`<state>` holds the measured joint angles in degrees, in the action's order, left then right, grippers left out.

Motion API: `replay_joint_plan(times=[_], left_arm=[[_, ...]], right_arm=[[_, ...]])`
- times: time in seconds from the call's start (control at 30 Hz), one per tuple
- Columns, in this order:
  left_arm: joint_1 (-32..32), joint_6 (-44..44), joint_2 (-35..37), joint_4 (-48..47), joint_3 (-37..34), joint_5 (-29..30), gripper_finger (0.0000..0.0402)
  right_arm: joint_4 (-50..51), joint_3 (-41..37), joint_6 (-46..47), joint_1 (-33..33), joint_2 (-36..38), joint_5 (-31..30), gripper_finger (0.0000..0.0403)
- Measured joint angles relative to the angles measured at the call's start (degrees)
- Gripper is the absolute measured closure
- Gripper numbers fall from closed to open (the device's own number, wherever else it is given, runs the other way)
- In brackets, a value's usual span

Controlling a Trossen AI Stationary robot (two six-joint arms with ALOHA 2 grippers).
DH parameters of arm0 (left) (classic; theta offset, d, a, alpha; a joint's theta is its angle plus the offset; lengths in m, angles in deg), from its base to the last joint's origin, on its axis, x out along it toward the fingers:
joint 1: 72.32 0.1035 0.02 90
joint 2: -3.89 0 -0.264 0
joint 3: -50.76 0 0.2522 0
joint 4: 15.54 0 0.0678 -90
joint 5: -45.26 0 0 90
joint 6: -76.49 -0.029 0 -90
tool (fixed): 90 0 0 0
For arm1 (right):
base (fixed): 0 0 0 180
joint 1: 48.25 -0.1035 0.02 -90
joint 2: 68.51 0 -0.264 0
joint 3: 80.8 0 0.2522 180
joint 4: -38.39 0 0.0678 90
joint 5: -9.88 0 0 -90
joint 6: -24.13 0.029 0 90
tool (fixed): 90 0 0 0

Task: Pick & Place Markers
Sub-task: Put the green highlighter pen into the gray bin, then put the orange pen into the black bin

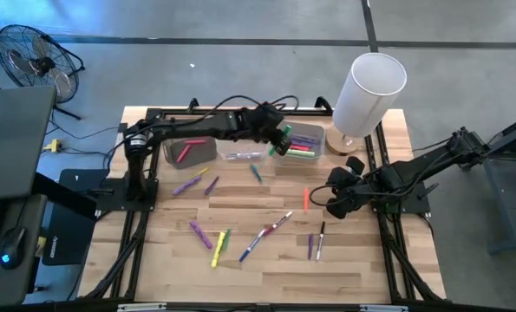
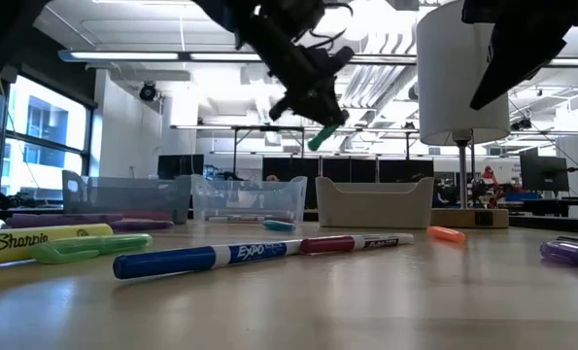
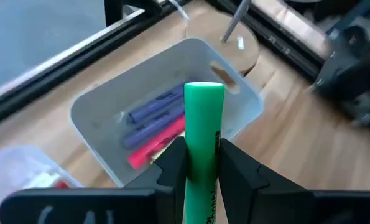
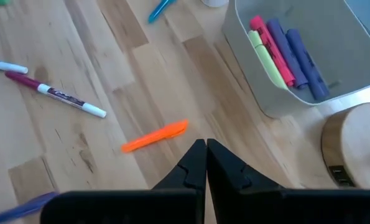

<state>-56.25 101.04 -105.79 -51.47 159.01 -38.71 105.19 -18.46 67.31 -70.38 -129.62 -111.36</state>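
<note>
Left gripper (image 1: 283, 139) above white bin (image 1: 316, 149), far side.
Clamped on green marker (image 3: 204, 130), arm outstretched; right gripper (image 4: 204, 155) fully closed, empty, near orange marker (image 4: 155, 137).

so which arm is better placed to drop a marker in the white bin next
The left. Its gripper is shut on a green highlighter above the white bin. The right gripper is shut and empty over the table, beside an orange marker.

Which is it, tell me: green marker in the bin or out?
Out. The green marker is clamped in the left gripper, held above the white bin.
</note>
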Motion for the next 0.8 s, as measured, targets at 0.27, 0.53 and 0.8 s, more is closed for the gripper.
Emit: replay_joint_plan(times=[0.27, 0.53, 0.8], left_arm=[[0.5, -22.5, -9.8, 3.3, 10.8, 2.1, 0.0335], [0.4, -27.4, -15.5, 2.0, 16.7, 3.7, 0.0288], [0.1, -26.8, -15.5, -2.6, 17.2, 5.1, 0.0236]], right_arm=[[-0.2, 0.0, -0.1, 0.0, 0.0, 0.1, 0.0401], [-0.2, 0.0, -0.2, 0.0, 0.0, 1.9, 0.0402], [-0.4, 0.0, 0.4, 0.0, 0.0, 0.9, 0.0402]])
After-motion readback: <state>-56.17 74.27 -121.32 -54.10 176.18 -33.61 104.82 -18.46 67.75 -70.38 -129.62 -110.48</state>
